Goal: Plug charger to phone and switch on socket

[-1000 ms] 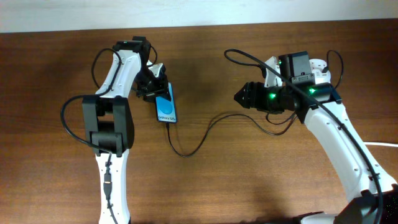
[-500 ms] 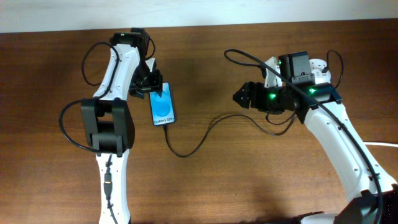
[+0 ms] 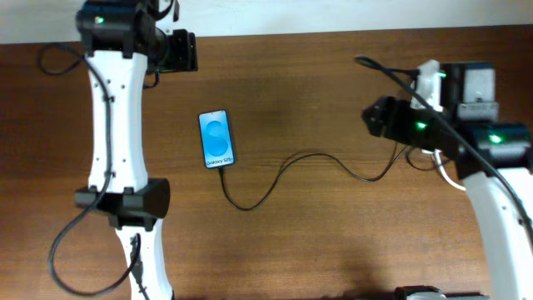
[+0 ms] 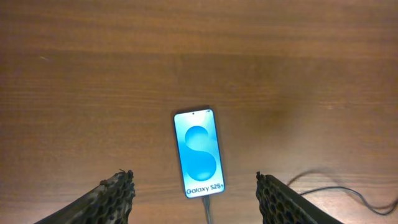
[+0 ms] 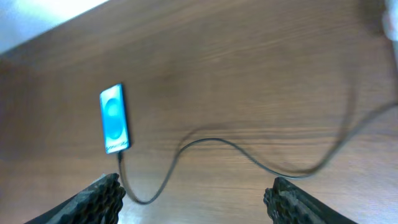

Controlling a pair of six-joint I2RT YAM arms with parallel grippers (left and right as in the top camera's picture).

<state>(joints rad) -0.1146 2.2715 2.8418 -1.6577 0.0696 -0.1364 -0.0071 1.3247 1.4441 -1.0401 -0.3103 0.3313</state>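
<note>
The phone [image 3: 216, 139] lies flat on the wood table, its screen lit blue; it also shows in the left wrist view [image 4: 199, 152] and the right wrist view [image 5: 114, 127]. The charger, a thin black cable [image 3: 287, 162], has its tip at the phone's near end [image 4: 206, 202] and snakes right [image 5: 249, 155]. My left gripper [image 3: 179, 52] [image 4: 193, 180] is open and empty, high above the phone. My right gripper [image 3: 375, 121] [image 5: 194, 185] is open and empty above the cable's right stretch. The socket is hidden under my right arm; only a piece of white cord [image 3: 450, 177] shows.
The table's far edge meets a white wall [image 3: 333, 17]. A blurred white shape [image 5: 392, 18] sits at the top right corner of the right wrist view. The cable's loop [image 3: 244, 205] lies in front of the phone.
My left gripper let go of the phone and lifted up and back to the far left. My right arm drew back to the right. The phone now lies slightly more slanted.
</note>
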